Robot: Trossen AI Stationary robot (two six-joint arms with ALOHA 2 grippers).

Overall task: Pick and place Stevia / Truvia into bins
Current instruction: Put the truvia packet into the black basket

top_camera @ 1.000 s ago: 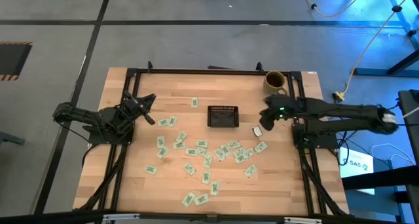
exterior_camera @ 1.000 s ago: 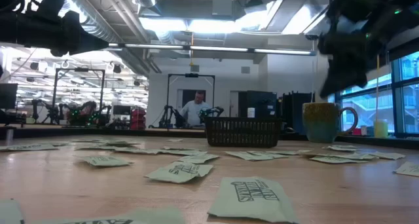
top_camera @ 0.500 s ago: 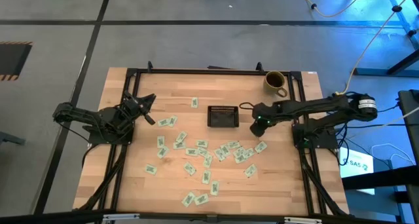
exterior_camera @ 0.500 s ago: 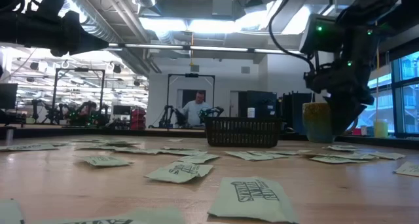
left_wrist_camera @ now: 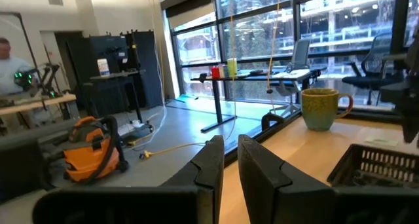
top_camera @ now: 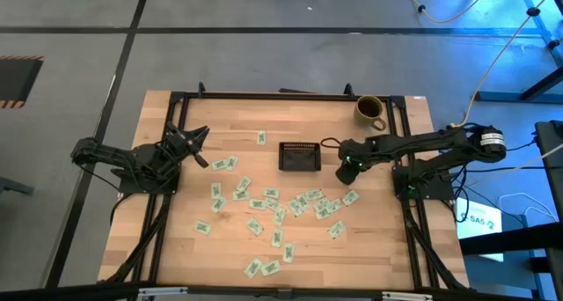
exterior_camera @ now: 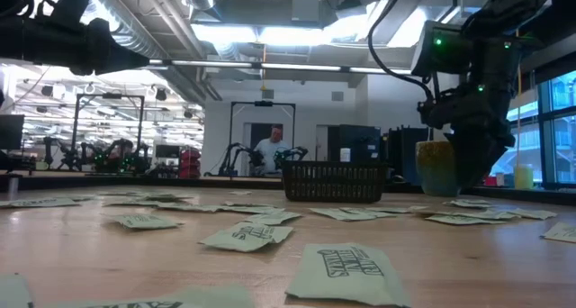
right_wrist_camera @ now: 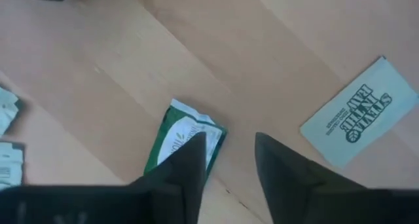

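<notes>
Right gripper is down low over the table, just off the black tray at the tray's four o'clock. In the right wrist view its two dark fingers stand apart with a clear gap, nothing between them, and a green-and-white packet lies flat on the wood right at the tip of one finger, partly tucked under it. A second packet, printed side up, sits well apart across the boards.

So this looks like the grasp step: the fingers are spread and poised over one packet, not yet closed on it. The next move, I'd judge, calls for shifting so the packet sits squarely between the tips, pressing down to the wood and pinching the thin paper by its edges, then lifting and carrying it a short way toward ten o'clock to drop it in the tray.

Most of the packets lie scattered across the middle of the table, from five to seven o'clock of the tray, so plenty of work is left.

Left gripper waits at the tray's nine o'clock, well apart, its fingers nearly together with only a slim gap and holding nothing. The olive mug stands at the tray's two o'clock.
</notes>
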